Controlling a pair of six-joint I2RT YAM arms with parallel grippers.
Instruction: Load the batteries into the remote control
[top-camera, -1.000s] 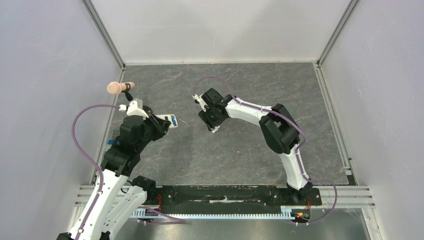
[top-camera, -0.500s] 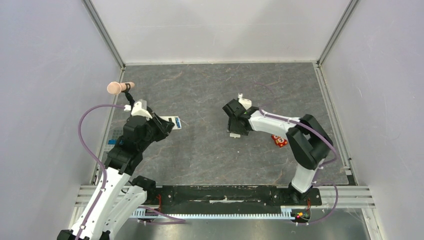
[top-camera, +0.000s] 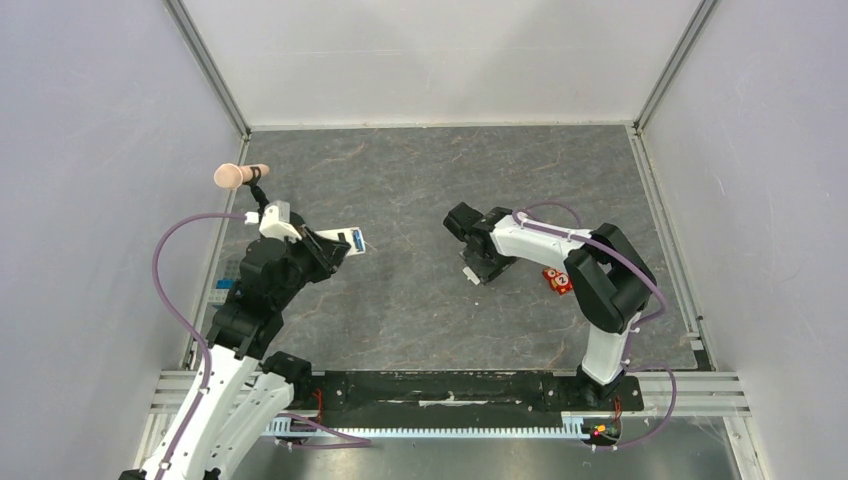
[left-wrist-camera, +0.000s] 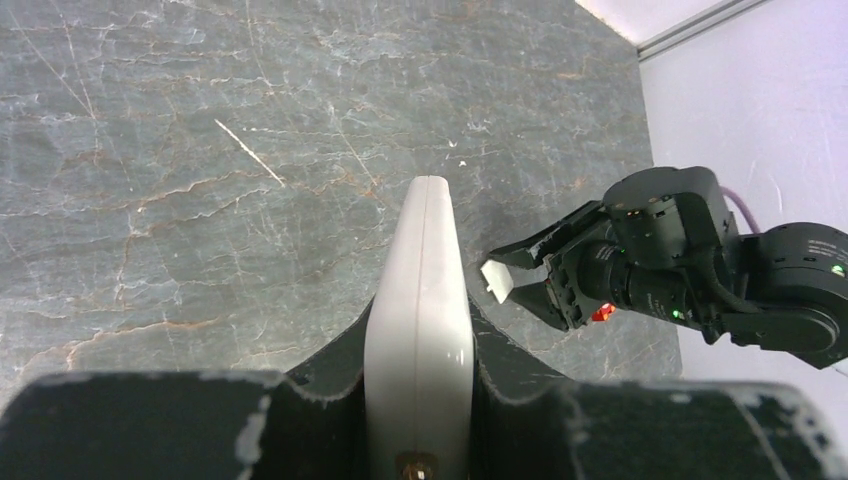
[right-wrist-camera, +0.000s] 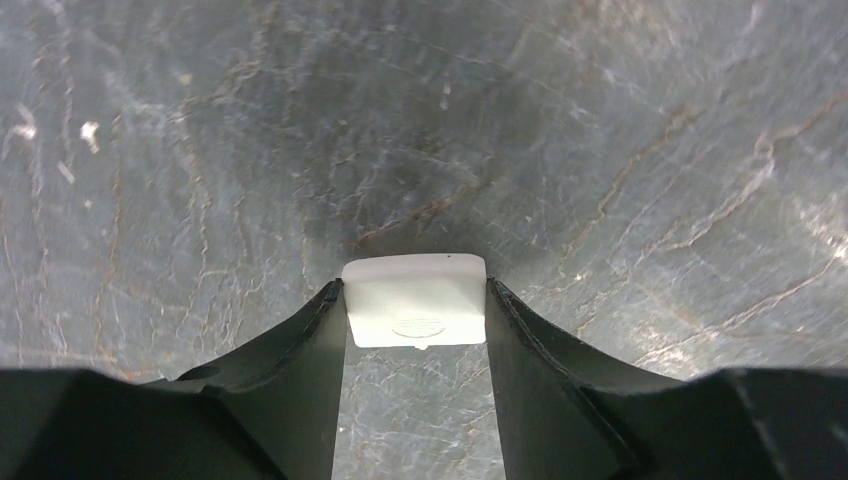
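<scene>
My left gripper (top-camera: 325, 250) is shut on the white remote control (top-camera: 338, 240) and holds it above the table's left side. In the left wrist view the remote (left-wrist-camera: 420, 260) stands edge-on between the fingers. A small blue patch (top-camera: 352, 238) shows at the remote's far end; I cannot tell if it is a battery. No loose battery shows. My right gripper (top-camera: 474, 268) is shut on the small white cover piece (right-wrist-camera: 415, 305), low over the middle of the table. The cover also shows in the left wrist view (left-wrist-camera: 497, 279).
An orange square object (top-camera: 558, 280) lies on the table beside the right arm's forearm. A pale pink peg (top-camera: 235, 176) sticks out at the far left edge. Something blue and grey (top-camera: 228, 283) lies at the left edge under the left arm.
My right gripper has swung away from the remote to the right with the cover. The orange object has come into view. The left gripper has shifted the remote slightly.
</scene>
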